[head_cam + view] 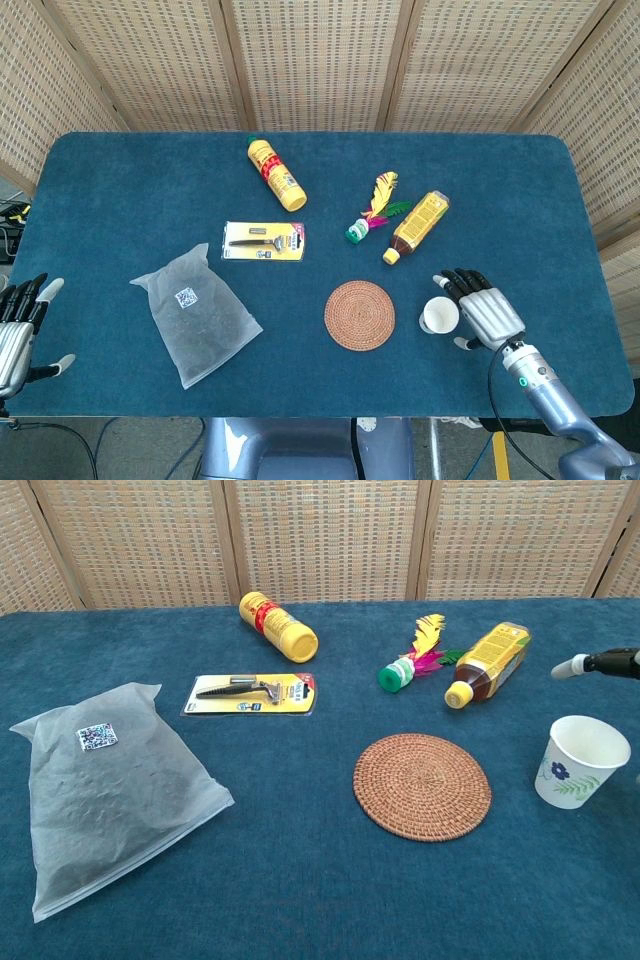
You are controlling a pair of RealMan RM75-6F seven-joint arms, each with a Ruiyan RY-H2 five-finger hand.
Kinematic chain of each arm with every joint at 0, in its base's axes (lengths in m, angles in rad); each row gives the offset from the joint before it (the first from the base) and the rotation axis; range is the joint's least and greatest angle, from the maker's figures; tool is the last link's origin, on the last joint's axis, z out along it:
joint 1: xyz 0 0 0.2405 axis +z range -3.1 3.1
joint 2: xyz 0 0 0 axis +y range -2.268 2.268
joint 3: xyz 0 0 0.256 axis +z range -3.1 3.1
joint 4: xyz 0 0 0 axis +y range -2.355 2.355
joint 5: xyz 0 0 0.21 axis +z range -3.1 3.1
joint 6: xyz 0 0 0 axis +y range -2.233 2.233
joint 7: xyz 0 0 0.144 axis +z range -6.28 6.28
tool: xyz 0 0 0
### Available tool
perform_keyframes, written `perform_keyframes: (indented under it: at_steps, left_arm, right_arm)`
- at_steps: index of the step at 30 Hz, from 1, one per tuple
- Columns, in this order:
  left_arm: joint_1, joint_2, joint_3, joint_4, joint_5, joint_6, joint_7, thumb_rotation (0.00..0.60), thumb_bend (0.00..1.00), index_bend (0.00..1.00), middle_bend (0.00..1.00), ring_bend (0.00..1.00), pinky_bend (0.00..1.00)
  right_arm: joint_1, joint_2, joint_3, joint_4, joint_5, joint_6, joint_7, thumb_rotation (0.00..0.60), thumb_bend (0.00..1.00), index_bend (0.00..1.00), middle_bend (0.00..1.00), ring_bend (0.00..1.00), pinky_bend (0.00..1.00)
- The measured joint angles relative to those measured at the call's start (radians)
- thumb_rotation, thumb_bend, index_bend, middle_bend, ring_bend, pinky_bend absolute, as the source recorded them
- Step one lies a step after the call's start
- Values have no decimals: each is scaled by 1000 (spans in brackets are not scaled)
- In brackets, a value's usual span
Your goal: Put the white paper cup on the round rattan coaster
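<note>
The white paper cup, printed with a blue flower, stands upright on the blue table just right of the round rattan coaster. My right hand is close beside the cup on its right, fingers spread and curving toward it, holding nothing; only fingertips show at the right edge of the chest view. My left hand hangs open off the table's left front corner.
A frosted plastic bag lies front left. A carded razor, a yellow bottle, a feather shuttlecock and an amber bottle lie behind the coaster. A woven screen closes the back.
</note>
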Motion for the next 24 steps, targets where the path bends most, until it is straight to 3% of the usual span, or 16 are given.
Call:
perform_keyframes:
  at_steps: [4,10,15,18,24]
  left_arm:
    - [-7,-3,-2,0,-8,-12,9,600,0,0,0,0,0]
    - [-9,-7,0,-1,-7,-14,19,600,0,0,0,0,0]
    - [-9,-9,1,-1,-10,-16,23,600,0,0,0,0,0]
    - [-11,-10,1,-2,-12,-19,26,600,0,0,0,0,0]
    - [-12,-10,1,-2,-14,-21,27,600,0,0,0,0,0]
  right_arm:
    - [31,-18,13,2,50,-51,-37,600,0,113,115,98,247]
    - [54,-39,18,7,88,-95,-45,600,0,165,175,157,313]
    - [71,-70,24,33,108,-113,-38,600,4,299,328,332,455]
    - [75,-87,26,49,113,-110,-31,600,60,384,428,417,527]
    - [71,-106,25,70,94,-84,6,600,99,422,457,440,536]
